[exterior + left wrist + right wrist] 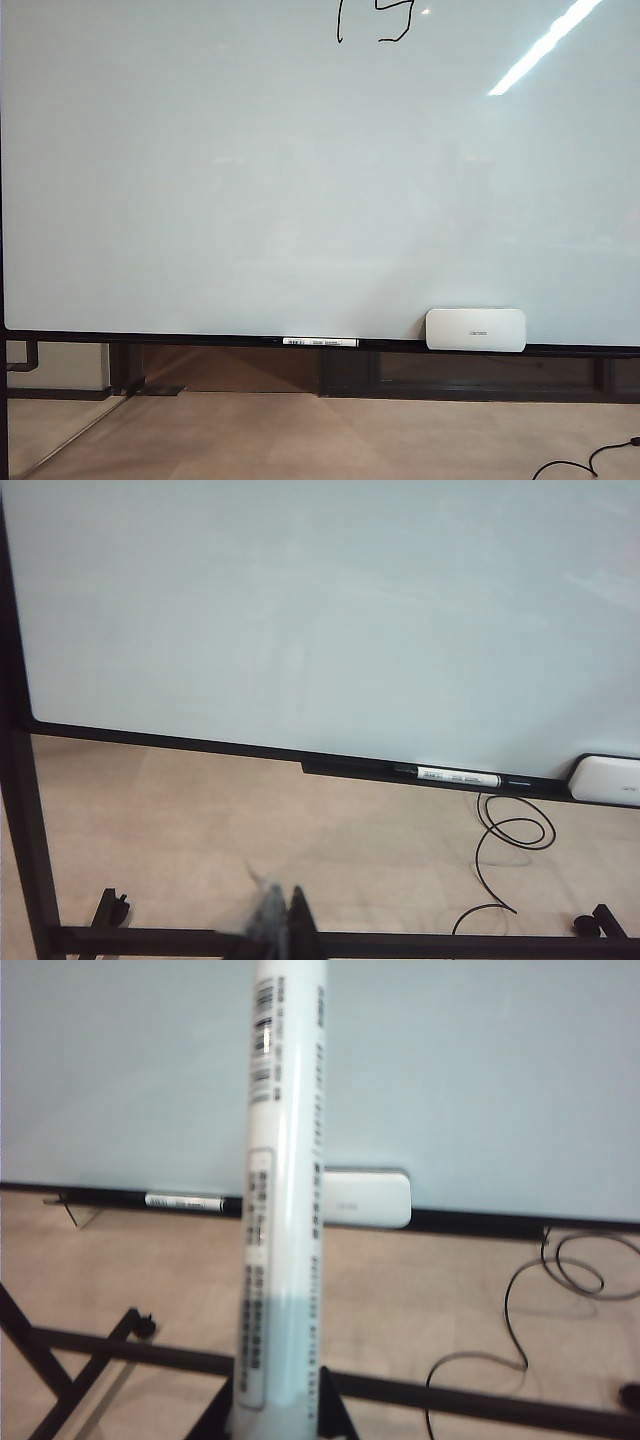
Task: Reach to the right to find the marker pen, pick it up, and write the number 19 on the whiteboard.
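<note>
the whiteboard (300, 180) fills most of the exterior view, glossy, with a thin dark frame and a dark bottom rail (180, 340). at its top edge in that view sits the number 19 (375, 22), thin black strokes cut off by the picture's edge, a straight "1" and a hooked "9". the rest of the board is bare, with a streak of light reflected at upper right.

one white eraser (475, 330) rests on the rail toward the right; it bears small grey print too small to read. one spare marker (320, 342) lies flat along the rail near the middle, well left of the eraser; its white label carries dark print, unreadable.

below the rail is open tan floor, with one black cable (510, 835) coiled on it.

the right gripper (285, 1422), low in its wrist view, is clamped on a second marker (285, 1160), white, upright, with barcodes and lines of blurred print. the left gripper (280, 930) is blurred and holds nothing; its fingertips look together, but i cannot tell for sure.
</note>
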Motion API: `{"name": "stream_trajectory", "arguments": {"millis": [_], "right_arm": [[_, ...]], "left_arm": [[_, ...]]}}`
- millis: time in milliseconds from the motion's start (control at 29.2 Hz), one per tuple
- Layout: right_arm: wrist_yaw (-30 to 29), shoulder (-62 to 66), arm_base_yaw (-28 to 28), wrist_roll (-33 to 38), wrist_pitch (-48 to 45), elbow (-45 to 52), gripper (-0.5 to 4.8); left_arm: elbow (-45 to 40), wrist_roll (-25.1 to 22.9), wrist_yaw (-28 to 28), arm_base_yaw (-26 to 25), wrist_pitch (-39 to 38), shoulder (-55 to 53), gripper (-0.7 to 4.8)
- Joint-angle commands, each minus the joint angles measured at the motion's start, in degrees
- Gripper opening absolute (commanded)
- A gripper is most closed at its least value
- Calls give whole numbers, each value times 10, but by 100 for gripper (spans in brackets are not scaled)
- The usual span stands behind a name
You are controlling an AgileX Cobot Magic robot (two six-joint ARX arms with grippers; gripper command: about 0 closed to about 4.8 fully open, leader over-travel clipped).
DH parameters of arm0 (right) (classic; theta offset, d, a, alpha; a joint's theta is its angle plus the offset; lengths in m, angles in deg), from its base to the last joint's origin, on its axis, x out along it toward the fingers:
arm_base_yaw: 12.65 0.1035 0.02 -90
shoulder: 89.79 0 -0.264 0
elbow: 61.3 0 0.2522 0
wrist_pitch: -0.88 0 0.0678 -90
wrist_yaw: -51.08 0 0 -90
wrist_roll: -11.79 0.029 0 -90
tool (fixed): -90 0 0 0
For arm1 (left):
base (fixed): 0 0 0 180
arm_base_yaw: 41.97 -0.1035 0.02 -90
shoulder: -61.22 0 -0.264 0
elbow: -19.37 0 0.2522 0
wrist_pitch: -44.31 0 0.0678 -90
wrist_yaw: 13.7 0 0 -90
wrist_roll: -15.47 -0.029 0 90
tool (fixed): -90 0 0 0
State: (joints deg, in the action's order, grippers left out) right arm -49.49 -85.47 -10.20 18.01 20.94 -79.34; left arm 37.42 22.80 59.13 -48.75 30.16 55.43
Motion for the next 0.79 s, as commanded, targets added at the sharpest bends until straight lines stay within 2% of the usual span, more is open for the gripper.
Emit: {"name": "stream_trajectory", "arguments": {"millis": [34, 445, 616, 787], "right_arm": [[-24, 0, 1, 6, -10, 22, -1], [-10, 0, 1, 7, 14, 38, -1], [-11, 0, 1, 15, 16, 38, 0], [-11, 0, 1, 15, 16, 38, 0]], "left_arm": [[-12, -7, -8, 0, 10, 0, -5], [-38, -27, 11, 0, 2, 0, -4], [-38, 24, 11, 0, -13, 0, -2], [-38, 25, 4, 0, -28, 0, -2]]}}
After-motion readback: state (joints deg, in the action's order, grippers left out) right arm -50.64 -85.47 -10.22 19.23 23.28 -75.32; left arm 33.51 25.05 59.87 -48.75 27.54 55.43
